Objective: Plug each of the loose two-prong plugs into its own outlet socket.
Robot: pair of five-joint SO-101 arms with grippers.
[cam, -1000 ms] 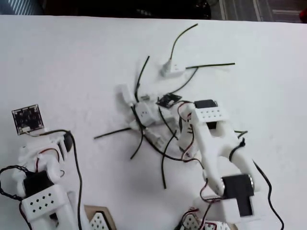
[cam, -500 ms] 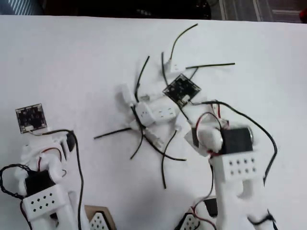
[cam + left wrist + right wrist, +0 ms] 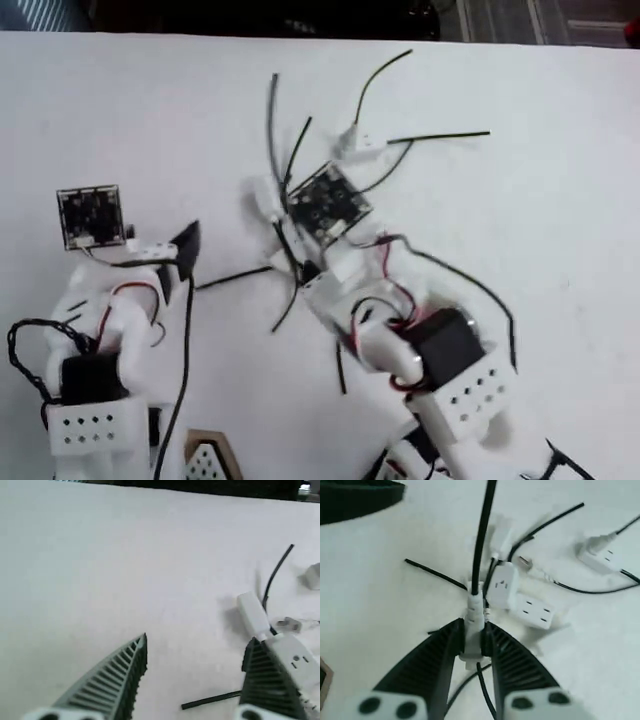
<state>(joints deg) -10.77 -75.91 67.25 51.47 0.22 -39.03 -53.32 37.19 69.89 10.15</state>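
1. While the right gripper (image 3: 474, 632) is clamped on a white plug (image 3: 474, 611), the plug's black cord (image 3: 484, 535) stands straight up from between the jaws. Both sit near the middle of the table (image 3: 380, 605), just short of the cluster of sockets.
2. That plug looks light, hard and a bit slick. I'd pinch it by the body, as it is now, and not by the cord, which seems springy and would let the prongs swing.
3. Just beyond it lies a short outlet block (image 3: 502, 586), face up, and a longer block (image 3: 535, 611) lies right beside that one. Both look light enough to skid when pushed on unless something braces them.
4. Further off, well apart, a third block (image 3: 597, 555) trails its own wire.
5. Loose wires (image 3: 432, 572) criss-cross around the blocks and could snag or nudge the plug off line on the way in.
6. Over by the left gripper (image 3: 195, 655), the jaws hang wide open with nothing in them. A socket block (image 3: 295, 662) sits just beside one finger, and a spare plug (image 3: 252, 614) lies beyond it.
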